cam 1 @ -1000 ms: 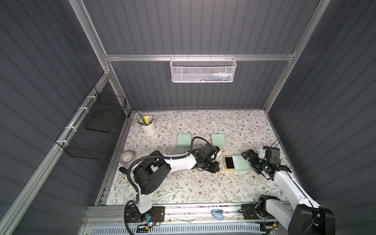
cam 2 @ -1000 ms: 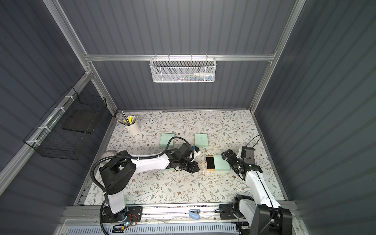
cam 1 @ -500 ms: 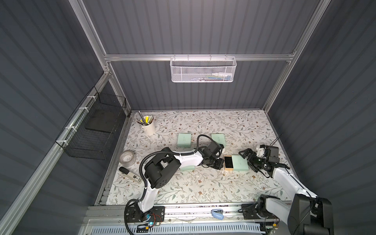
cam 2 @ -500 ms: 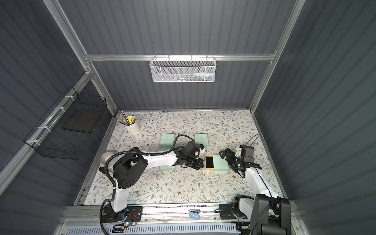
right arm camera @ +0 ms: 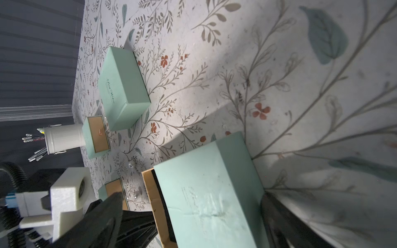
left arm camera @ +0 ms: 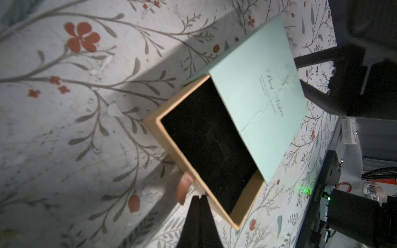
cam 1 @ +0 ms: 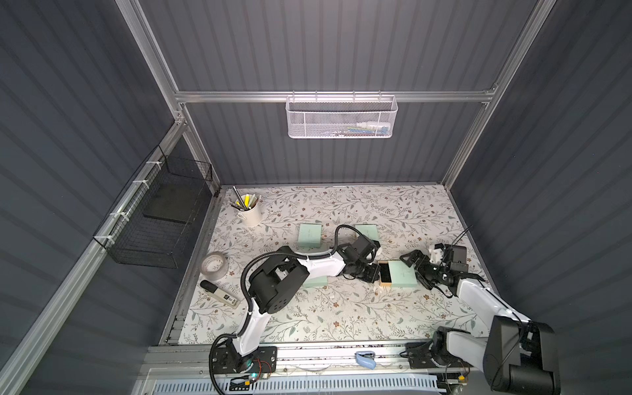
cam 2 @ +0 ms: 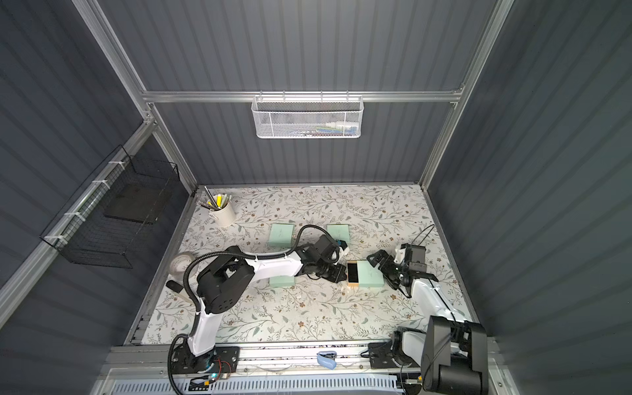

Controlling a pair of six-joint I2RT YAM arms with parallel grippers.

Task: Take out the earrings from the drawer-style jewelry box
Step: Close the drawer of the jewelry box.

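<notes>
Earrings (right arm camera: pixel 131 164): tiny clear specks on mat (right arm camera: pixel 214 64) just beside jewelry box (right arm camera: pixel 210 193), too small to confirm; its drawer (left arm camera: pixel 206 150) half out, black lining too dark to read. L gripper (left arm camera: pixel 199 198) pinched shut at drawer front by tab (left arm camera: pixel 184 190), hold unclear; L arm (cam 1: pixel 325 268) stretched low. R gripper (right arm camera: pixel 191 194) wide open astride box.

Walled on three sides with dark grey ribbed panels (cam 1: pixel 325 44), braced by silver aluminium frame bars (cam 1: pixel 239 96) at the corners and across the back. Hung on the rear crossbar, a white perforated metal basket (cam 1: pixel 342 119) with items inside too small to tell. Tied to the left rail, a black wire mesh basket (cam 1: pixel 150 236) holding a flat dark slab (cam 1: pixel 171 205). Floored with a pale floral-print sheet (cam 1: pixel 342 321), grey-green branches and rust-red flowers. Lit softly from above, with faint shadows on the print.
</notes>
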